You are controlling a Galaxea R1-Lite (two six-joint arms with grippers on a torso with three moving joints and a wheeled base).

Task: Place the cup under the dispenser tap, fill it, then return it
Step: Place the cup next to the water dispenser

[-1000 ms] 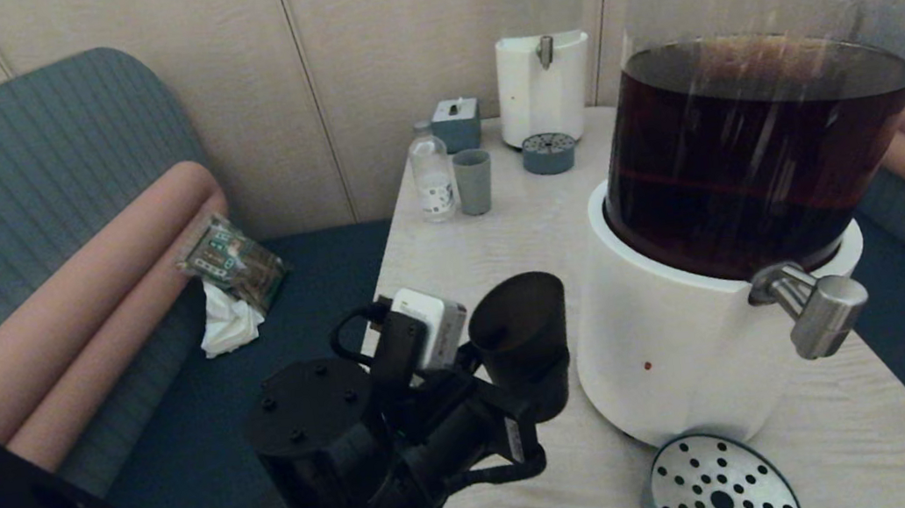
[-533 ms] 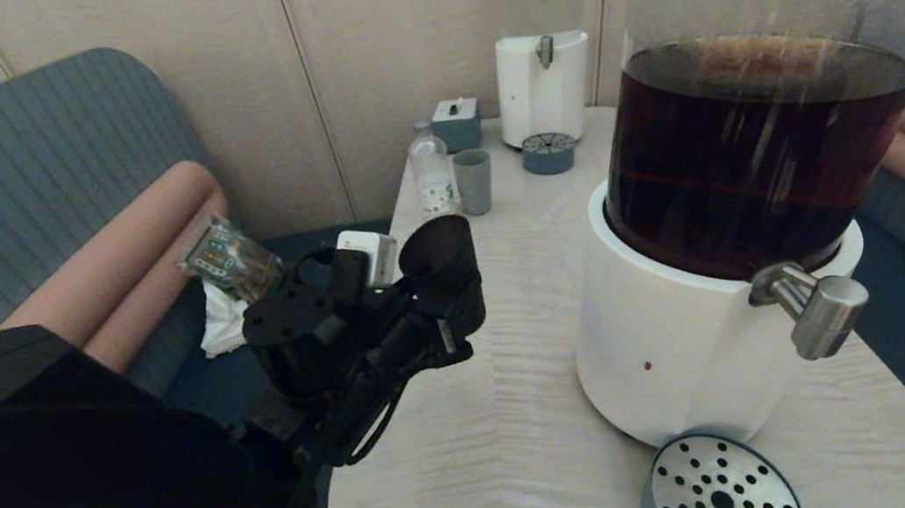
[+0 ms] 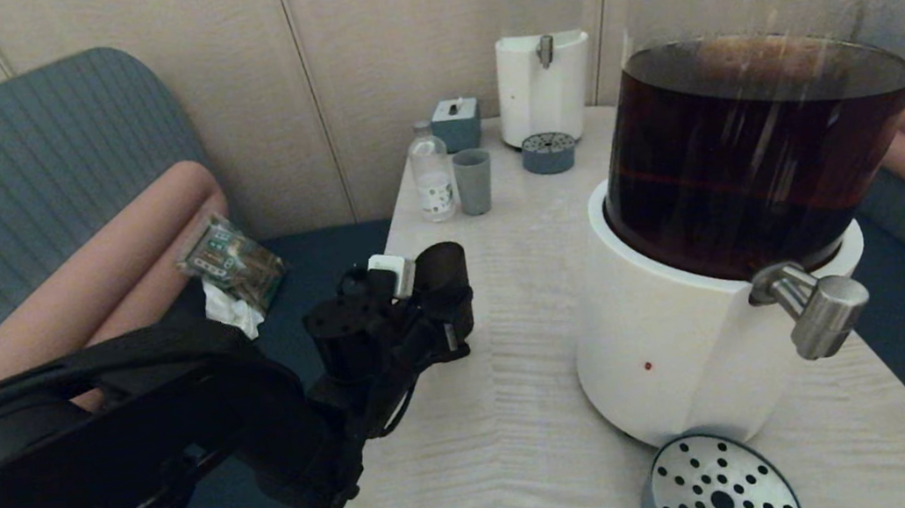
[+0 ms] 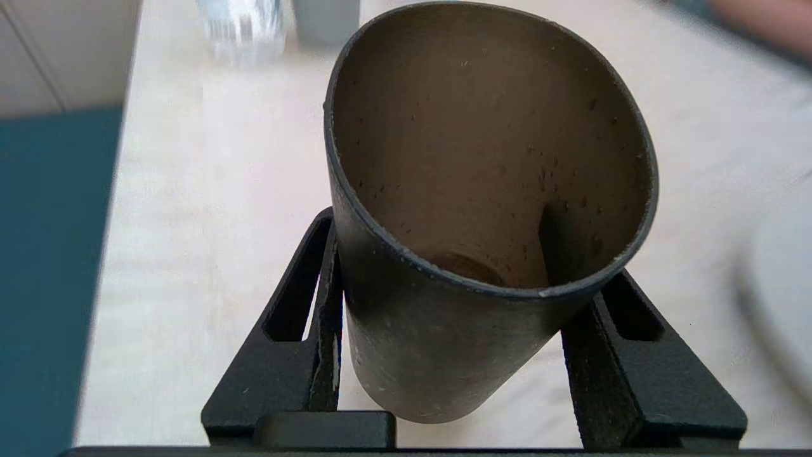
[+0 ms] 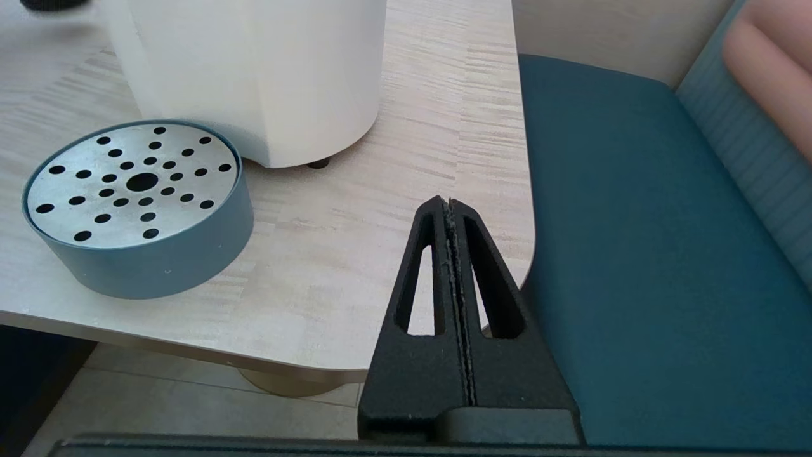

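Observation:
My left gripper (image 3: 454, 325) is shut on the small matte black cup (image 3: 443, 277), near the table's left edge and well left of the big dispenser's white base (image 3: 678, 346). In the left wrist view the cup (image 4: 444, 355) leans between the two black fingers (image 4: 320, 304), its mouth toward the camera and a brownish patch at its bottom. I cannot tell whether the cup touches the table. The brushed-steel dispenser tap (image 3: 815, 309) juts out over the round perforated drip tray (image 3: 720, 487), with nothing under it. My right gripper (image 5: 449, 203) is shut and empty over the table's front right corner.
A pale grey-green tumbler (image 3: 474, 182), a small bottle (image 3: 432, 173), a grey box (image 3: 456, 123) and a smaller clear-liquid dispenser (image 3: 541, 55) with its own tray (image 3: 549, 153) stand at the table's far end. A packet (image 3: 232, 263) lies on the blue bench at left.
My left arm carried the cup away from the dispenser's base, leftward and farther back along the table, then lower near the left edge. The right arm has not moved.

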